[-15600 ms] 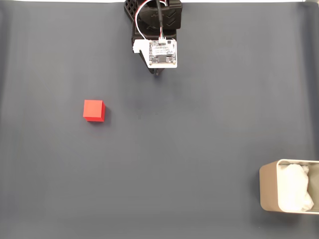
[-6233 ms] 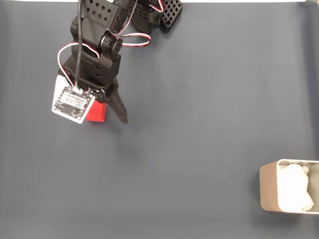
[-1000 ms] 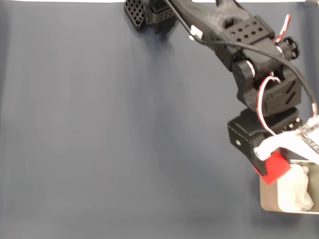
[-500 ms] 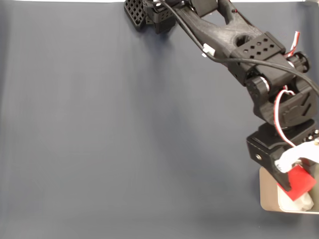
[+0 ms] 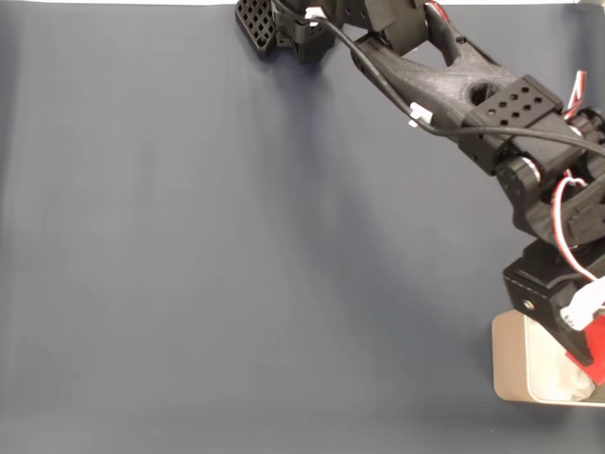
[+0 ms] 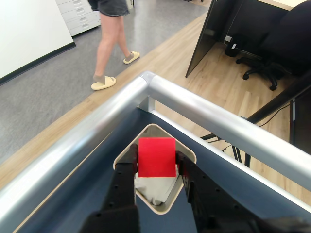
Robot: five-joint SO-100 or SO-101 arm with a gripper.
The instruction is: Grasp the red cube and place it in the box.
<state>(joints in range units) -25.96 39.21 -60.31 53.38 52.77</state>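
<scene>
Fixed and wrist views. Since 1 s ago I have carried the red cube [image 6: 156, 156] a little further across the box [image 5: 510, 364], so release looks due next. The gripper [image 6: 156, 162] is clamped on the cube, 1 finger per side. My arm [image 5: 454, 80] reaches fully out, wrist pitched down over the box.

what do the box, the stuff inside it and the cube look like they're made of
The box looks like moulded plastic with a beige satin finish: its walls are slim, the corners rounded, with a soft sheen. The padding inside seems to be white crumpled cloth or tissue; which one is unclear. The red cube, held in the gripper, has flat, matte, even faces, possibly foam, plastic or painted wood.
</scene>
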